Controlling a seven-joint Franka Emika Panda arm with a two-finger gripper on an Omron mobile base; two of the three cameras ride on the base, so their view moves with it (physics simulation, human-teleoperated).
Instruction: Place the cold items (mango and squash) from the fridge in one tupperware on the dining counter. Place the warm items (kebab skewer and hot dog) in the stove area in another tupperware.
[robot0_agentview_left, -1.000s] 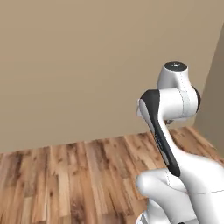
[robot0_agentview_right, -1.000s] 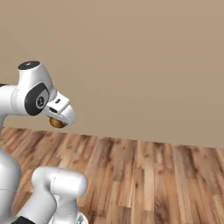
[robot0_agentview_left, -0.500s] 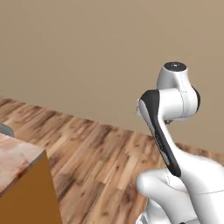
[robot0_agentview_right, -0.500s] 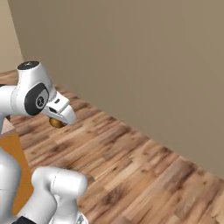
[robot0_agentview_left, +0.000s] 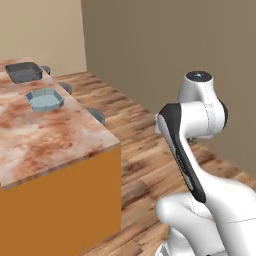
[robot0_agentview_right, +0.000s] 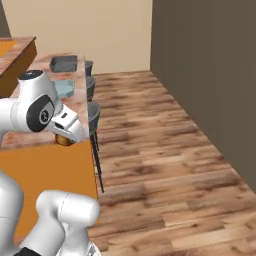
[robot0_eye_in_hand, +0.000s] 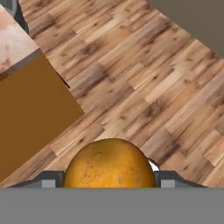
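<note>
Hand view: the gripper (robot0_eye_in_hand: 109, 175) is clamped on the mango (robot0_eye_in_hand: 109, 164), carried over bare floor. The pale blue tupperware (robot0_agentview_left: 44, 99) sits on the dining counter (robot0_agentview_left: 45, 135), ahead and to the gripper's left, well apart.

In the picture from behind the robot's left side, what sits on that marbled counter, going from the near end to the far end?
Bare marbled top of the dining counter → pale blue tupperware → dark grey tupperware.

Home kitchen: marbled dining counter (robot0_agentview_left: 45, 135), stools (robot0_agentview_right: 93, 114), wood floor (robot0_agentview_right: 165, 165).
</note>
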